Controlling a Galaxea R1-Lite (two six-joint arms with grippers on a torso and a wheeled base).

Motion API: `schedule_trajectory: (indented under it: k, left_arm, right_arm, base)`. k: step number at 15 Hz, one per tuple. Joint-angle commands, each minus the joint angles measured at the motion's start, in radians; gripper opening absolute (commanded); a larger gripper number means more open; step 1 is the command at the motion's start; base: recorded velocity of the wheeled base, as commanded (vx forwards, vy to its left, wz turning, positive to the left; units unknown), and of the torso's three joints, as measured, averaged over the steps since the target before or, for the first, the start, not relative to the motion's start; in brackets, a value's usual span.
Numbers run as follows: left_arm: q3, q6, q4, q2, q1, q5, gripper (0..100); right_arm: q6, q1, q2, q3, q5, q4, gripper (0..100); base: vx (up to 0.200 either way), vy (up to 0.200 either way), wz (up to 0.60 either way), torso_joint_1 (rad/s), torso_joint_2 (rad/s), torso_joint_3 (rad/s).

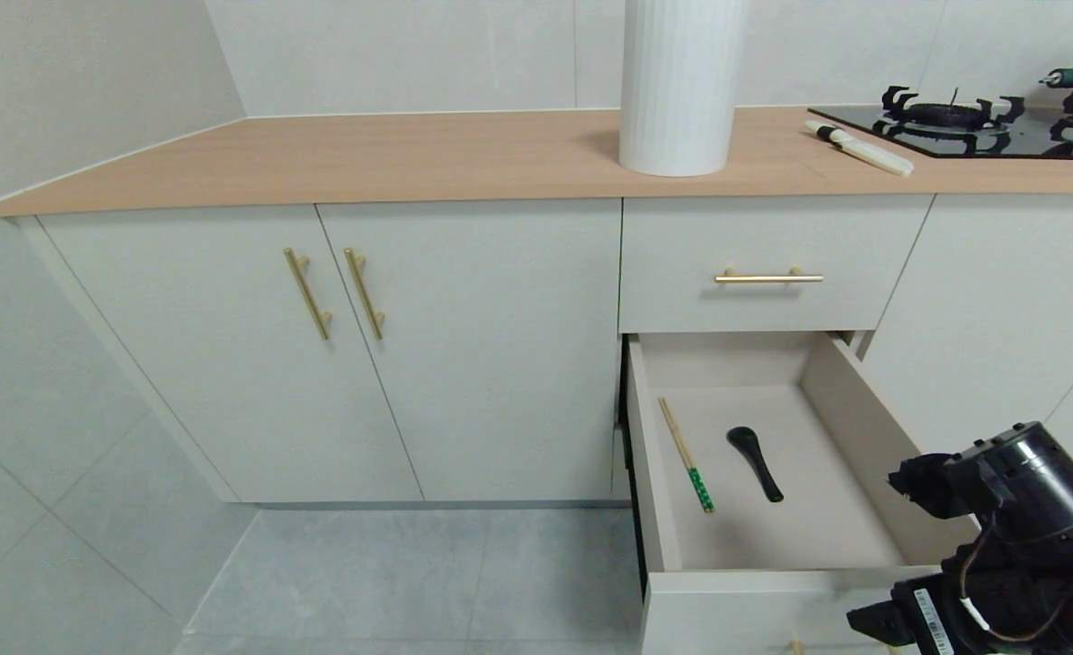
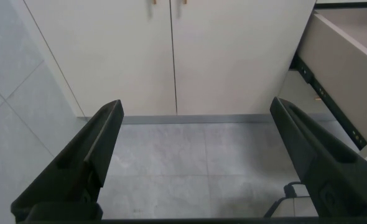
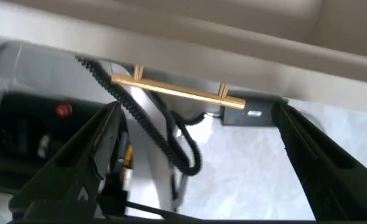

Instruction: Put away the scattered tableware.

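Observation:
The lower drawer (image 1: 655, 473) stands pulled out; a pair of green-tipped chopsticks (image 1: 686, 455) and a black spoon (image 1: 755, 462) lie on its floor. In the right wrist view my right gripper (image 3: 196, 162) is open, just below the drawer front's gold handle (image 3: 178, 91). The right arm (image 1: 1000, 546) sits low beside the drawer's front right corner. My left gripper (image 2: 199, 165) is open with nothing between its fingers, hanging over the grey floor before the shut cabinet doors (image 2: 171, 56).
A tall white ribbed cylinder (image 1: 679, 86) stands on the wooden counter (image 1: 364, 155). A knife with a cream blade (image 1: 859, 147) lies next to the black gas stove (image 1: 973, 123). The upper drawer (image 1: 768, 264) is shut. Grey tiled floor lies open at the left.

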Motion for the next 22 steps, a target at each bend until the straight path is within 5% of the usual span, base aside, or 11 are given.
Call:
schedule_trajectory:
  k: [1,12,22]
  left_arm:
    - [0.0,0.0,0.0,0.002,0.0,0.0,100]
    - [0.0,0.0,0.0,0.002,0.0,0.0,100]
    - [0.0,0.0,0.0,0.002,0.0,0.0,100]
  right_arm:
    - [0.005,0.0,0.043,-0.015,-0.038,-0.014,100]
    - [-0.004,-0.029,0.223,-0.05,-0.087,-0.281,100]
    - [-0.071,-0.136,0.51,-0.46,-0.107,-0.287,100]
  base:
    - [0.0,0.0,0.0,0.0,0.0,0.0]
    - [0.0,0.0,0.0,0.0,0.0,0.0]
    - [0.0,0.0,0.0,0.0,0.0,0.0]
